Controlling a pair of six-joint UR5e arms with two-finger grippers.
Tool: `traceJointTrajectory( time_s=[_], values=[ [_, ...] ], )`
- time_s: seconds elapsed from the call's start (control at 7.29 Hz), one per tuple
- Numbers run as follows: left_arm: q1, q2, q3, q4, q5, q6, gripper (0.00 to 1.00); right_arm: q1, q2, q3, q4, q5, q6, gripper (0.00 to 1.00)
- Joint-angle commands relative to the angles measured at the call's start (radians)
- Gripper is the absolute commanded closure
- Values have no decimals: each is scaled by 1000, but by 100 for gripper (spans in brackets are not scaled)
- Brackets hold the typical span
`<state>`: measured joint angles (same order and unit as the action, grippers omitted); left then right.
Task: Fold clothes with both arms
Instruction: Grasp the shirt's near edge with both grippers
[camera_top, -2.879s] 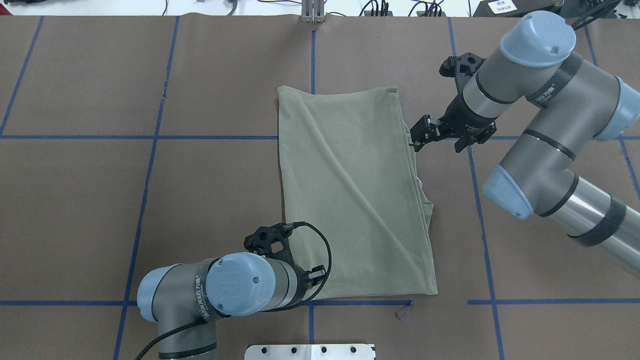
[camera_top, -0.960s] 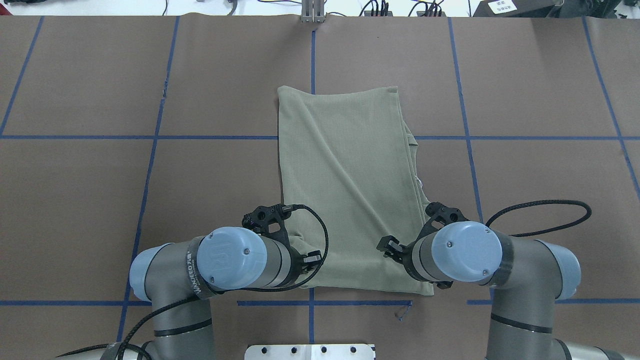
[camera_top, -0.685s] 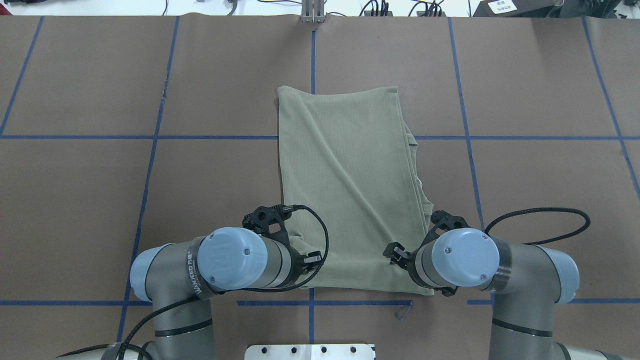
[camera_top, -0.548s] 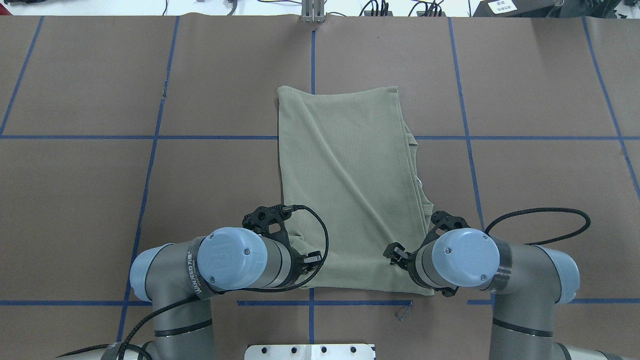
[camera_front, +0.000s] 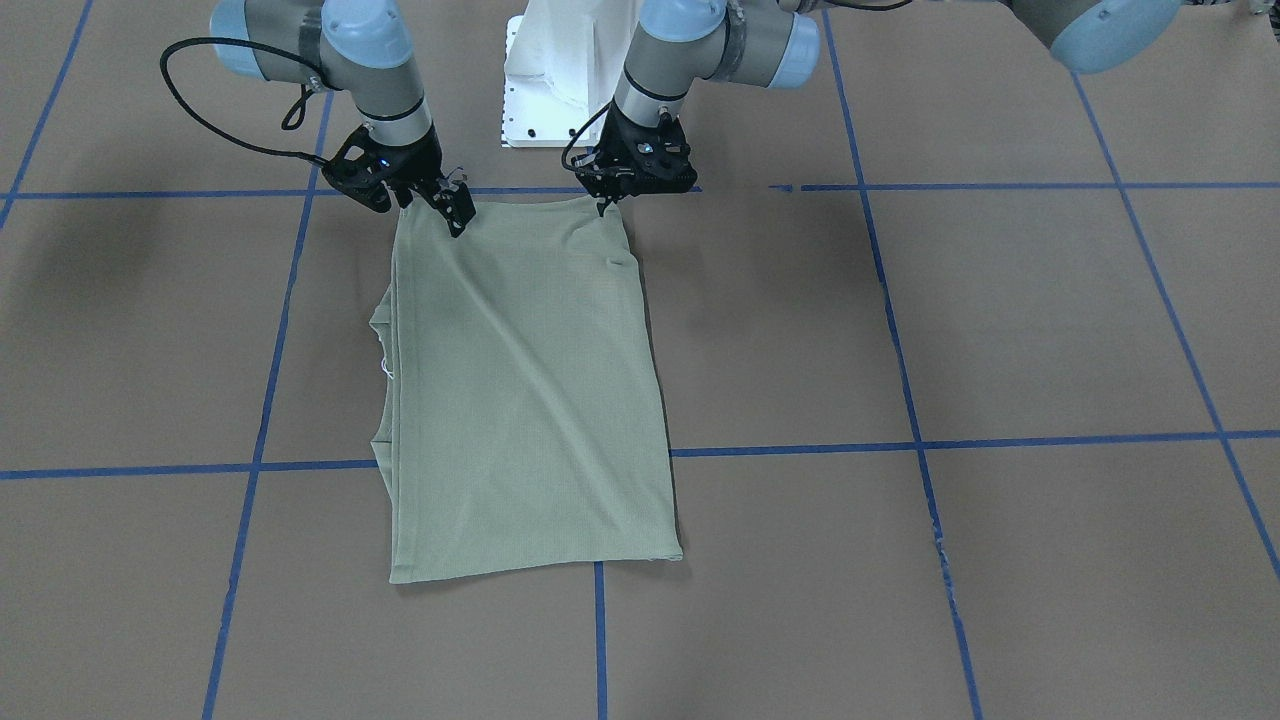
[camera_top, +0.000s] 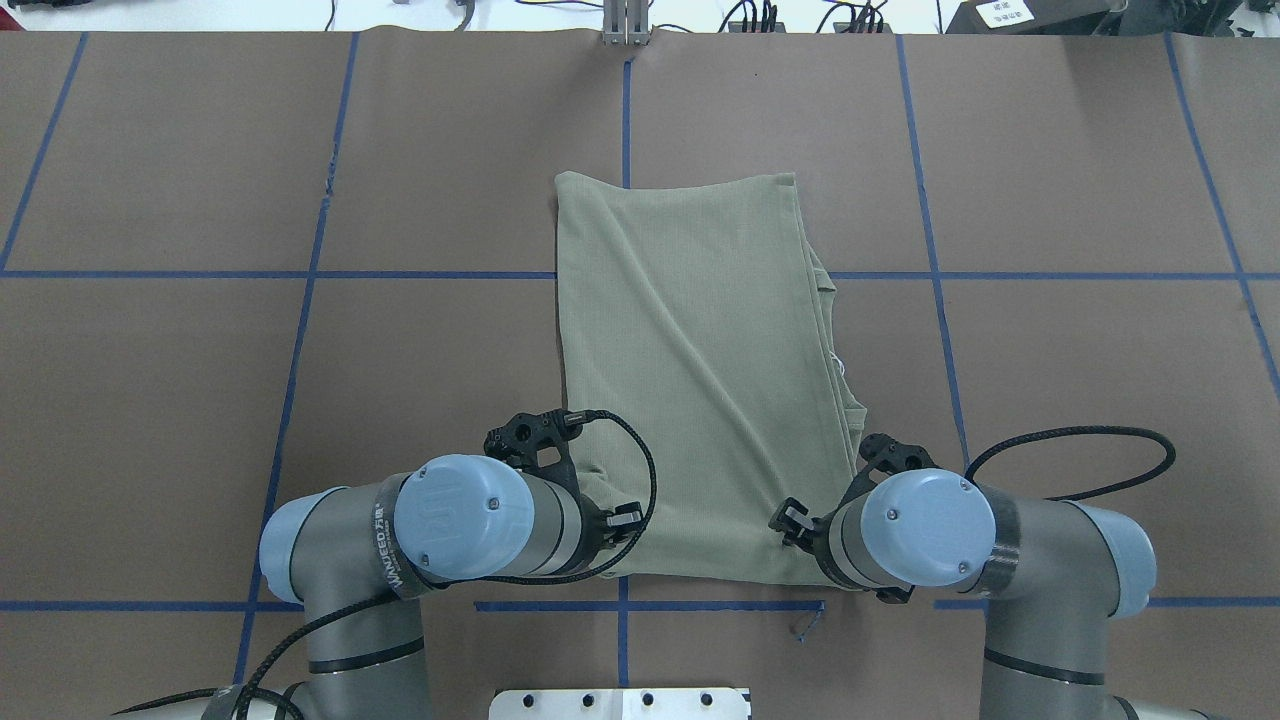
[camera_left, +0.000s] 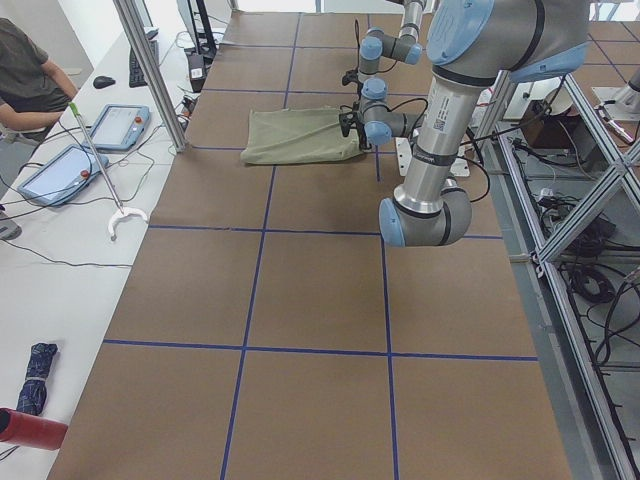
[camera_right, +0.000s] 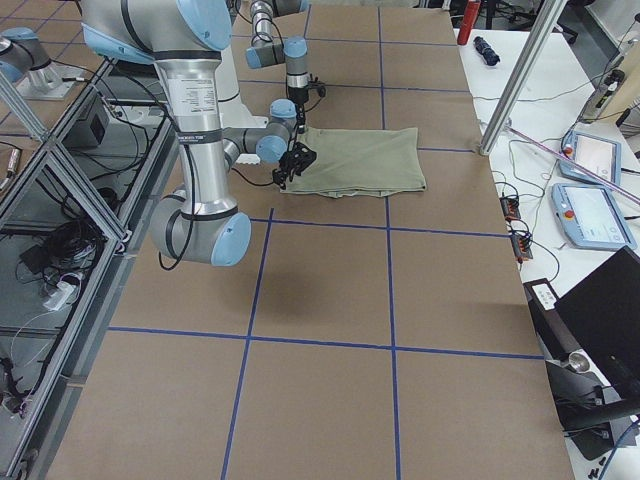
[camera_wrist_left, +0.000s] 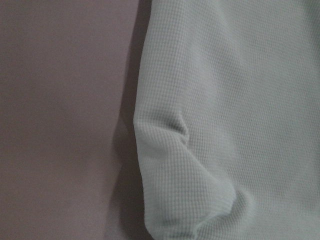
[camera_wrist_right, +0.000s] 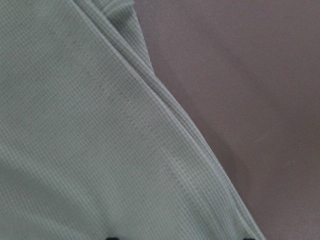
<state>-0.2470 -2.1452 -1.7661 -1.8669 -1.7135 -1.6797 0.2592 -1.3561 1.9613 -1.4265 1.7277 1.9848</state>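
Nearest the robot, the white pedestal (camera_top: 620, 703) sits at the table's near edge. Both arms reach down just beyond it, to the shirt's near hem.

Left arm (camera_top: 460, 515): wrist upright over the shirt's near left corner. Left gripper (camera_front: 604, 203): fingers drawn close together, tips pinching that corner. The left wrist view shows the cloth puckered and bunched at this spot.

Right arm (camera_top: 925, 525): wrist over the near right corner. Right gripper (camera_front: 428, 205): fingers spread wide, holding nothing. The right wrist view shows two dark fingertips (camera_wrist_right: 111, 238) well apart at the frame's bottom edge, with cloth lying between them.

Shirt (camera_top: 700, 380): pale sage green, folded into one long panel and lying flat near the middle of the brown table (camera_top: 150, 400). Its near hem lies just beyond a blue tape line (camera_top: 720, 605). Its far edge lies past the next cross line. Layered edges show along its right side. Diagonal creases cross the top layer.

At the far side, cables lie beyond the table's edge.
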Motion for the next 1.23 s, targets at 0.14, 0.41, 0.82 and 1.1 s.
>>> traceJointTrajectory(
  time_s=[0.14, 0.41, 0.82, 1.1],
  values=[
    [0, 1, 5, 0, 0, 0, 100, -3, 15, 2, 0, 1, -1, 100],
    [0, 1, 5, 0, 2, 0, 100, -8, 26, 8, 0, 1, -1, 100],
    [0, -1, 2, 0, 2, 0, 100, 0, 37, 11, 0, 1, -3, 100],
    [-5, 2, -12, 2, 2, 0, 100, 9, 37, 37, 1, -11, 5, 100]
  ],
)
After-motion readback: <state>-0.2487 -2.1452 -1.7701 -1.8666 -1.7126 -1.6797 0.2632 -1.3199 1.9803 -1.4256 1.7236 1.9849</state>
